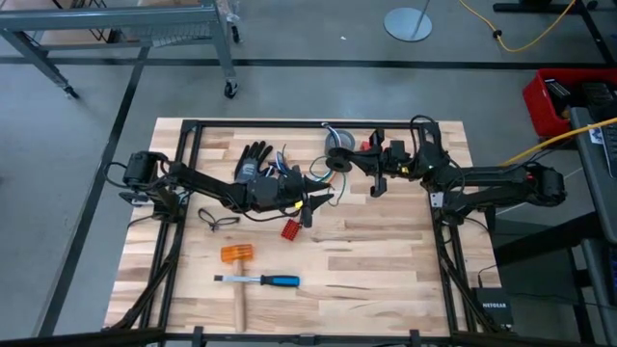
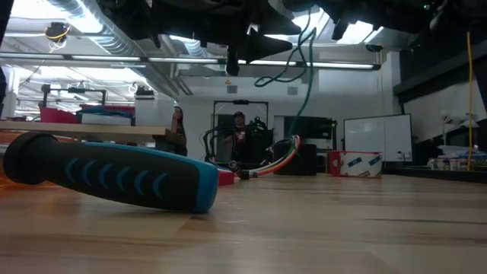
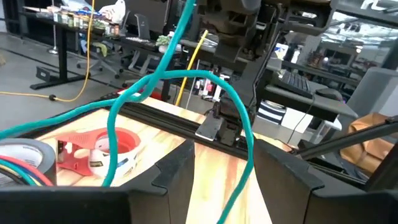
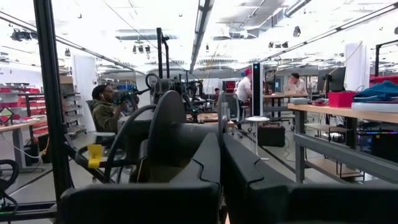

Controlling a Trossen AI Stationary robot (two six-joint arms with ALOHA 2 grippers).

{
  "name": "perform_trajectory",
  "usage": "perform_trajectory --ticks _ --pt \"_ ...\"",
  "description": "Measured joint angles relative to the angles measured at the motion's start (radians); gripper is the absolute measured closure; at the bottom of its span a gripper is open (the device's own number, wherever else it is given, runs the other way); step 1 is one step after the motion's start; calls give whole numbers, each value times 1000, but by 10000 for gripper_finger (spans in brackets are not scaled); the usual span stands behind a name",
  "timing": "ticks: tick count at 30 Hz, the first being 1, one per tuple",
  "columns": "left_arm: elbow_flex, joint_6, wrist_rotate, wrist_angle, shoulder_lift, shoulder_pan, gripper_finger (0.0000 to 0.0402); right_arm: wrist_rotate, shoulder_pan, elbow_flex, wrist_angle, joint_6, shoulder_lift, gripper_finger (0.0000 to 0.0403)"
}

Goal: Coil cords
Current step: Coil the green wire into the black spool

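The bundle of blue, orange, white and green cords lies mid-table by the grey tape roll; its strands show in the left wrist view. One green cord rises off the bundle in a loop toward my right gripper, which is shut. My left gripper is open; the green cord runs down between its fingers, and I cannot tell whether it touches them. A thin black cord lies on the table at the left. My right gripper is shut on a black spool at the green cord's upper part, but its own dark fingers hide the place of contact. The cord hangs slack below it in a loop, and its lower end stays with the bundle on the table.
A black glove lies behind the left gripper. A red tape ring sits beside the grey roll. A small red piece, an orange-headed hammer and a blue-handled chisel lie nearer the front edge.
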Motion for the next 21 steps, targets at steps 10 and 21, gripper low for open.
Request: perform_trajectory --ticks 10,21 --pt "0 -20 0 1 0 -2 247 16 0 0 5 -19 43 402" --pt "0 -16 0 -7 0 0 247 26 0 0 103 -19 93 402"
